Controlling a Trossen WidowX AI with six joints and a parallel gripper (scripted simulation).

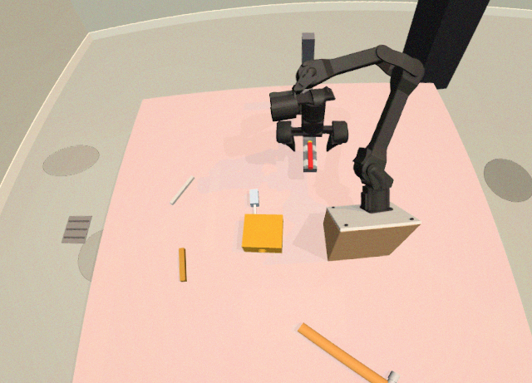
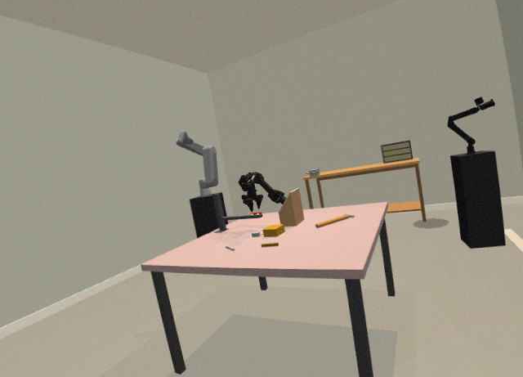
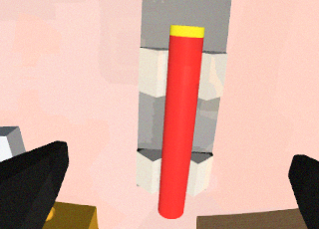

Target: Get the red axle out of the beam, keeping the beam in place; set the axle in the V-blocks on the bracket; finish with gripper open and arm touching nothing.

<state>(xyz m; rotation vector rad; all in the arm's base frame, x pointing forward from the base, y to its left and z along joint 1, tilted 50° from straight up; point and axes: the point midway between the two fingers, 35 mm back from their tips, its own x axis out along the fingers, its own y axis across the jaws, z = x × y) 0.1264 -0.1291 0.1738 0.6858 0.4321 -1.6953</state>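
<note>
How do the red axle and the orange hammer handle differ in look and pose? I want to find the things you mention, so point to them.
The red axle (image 1: pixel 310 155) (image 2: pixel 256 213) (image 3: pixel 180 119) has a yellow end and sits raised in V-blocks; the orange hammer handle (image 1: pixel 341 352) (image 2: pixel 332 221) is plain orange, lying on the table. The axle is shorter than the handle. Both are long and slim.

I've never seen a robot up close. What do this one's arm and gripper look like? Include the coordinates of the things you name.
The arm (image 1: pixel 397 108) (image 2: pixel 265 185) is charcoal-black, with slim links and chunky, rounded joints. A dark cylinder juts out near its wrist. The gripper (image 1: pixel 311 148) (image 2: pixel 254 209) (image 3: pixel 181 160) is black too, with two tapering fingers. I see no cables or markings.
</note>
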